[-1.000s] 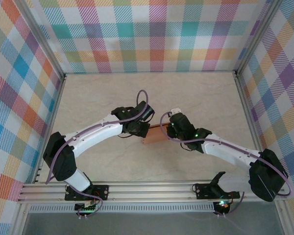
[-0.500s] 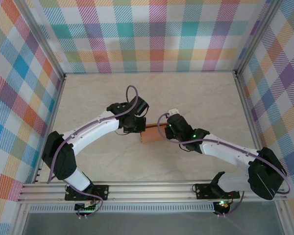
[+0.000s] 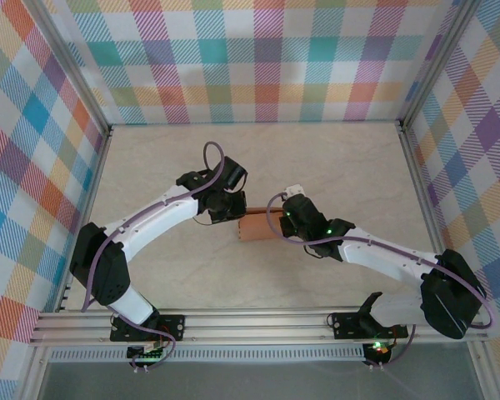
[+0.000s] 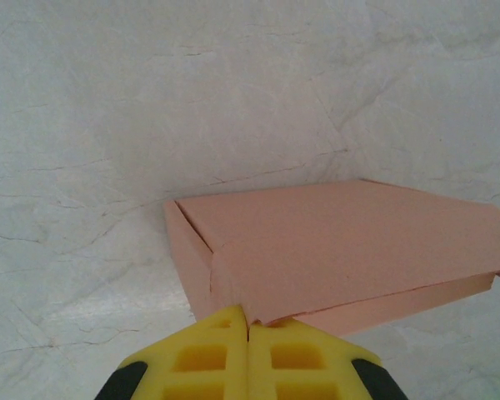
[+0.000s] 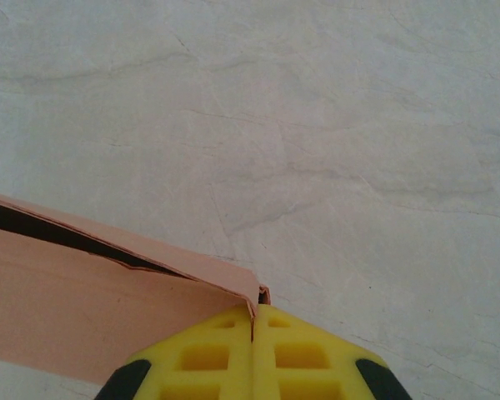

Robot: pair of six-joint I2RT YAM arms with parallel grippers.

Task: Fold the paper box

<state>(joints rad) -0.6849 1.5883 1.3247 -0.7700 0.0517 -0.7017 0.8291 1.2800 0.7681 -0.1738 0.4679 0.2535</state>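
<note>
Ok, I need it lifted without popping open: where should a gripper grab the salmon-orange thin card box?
Probably across the two long side walls, from straight above: the salmon-orange card box is held up off the table by both grippers, and its lid gapes slightly along one edge.

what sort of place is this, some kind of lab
Probably a robot test cell, not a home: the left arm and right arm are bolted to a metal rail, and plaid panels on a metal frame box in the pale table.
</note>
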